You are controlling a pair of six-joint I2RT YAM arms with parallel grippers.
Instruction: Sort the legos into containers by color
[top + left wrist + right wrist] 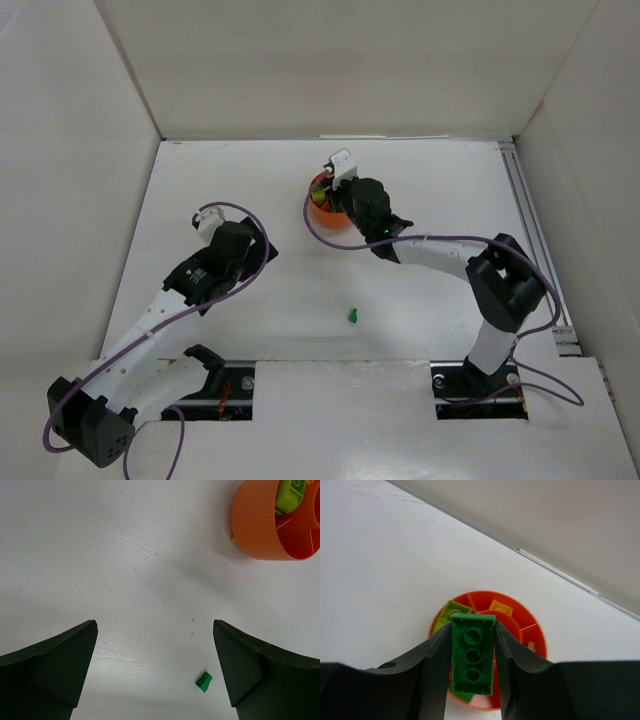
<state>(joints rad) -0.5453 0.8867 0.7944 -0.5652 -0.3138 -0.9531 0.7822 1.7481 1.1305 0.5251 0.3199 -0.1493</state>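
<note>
white tabletop (440, 190) between pale walls. the orange dish (490, 595) already holds a lime piece (452, 611) and a yellow piece (501, 608), perhaps more; hard to tell. the right gripper (472, 627) pinches a green brick (472, 662) above the dish, not yet dropped. one small green brick (203, 681) lies loose near the left gripper (154, 624), its fingers wide and empty.
</note>
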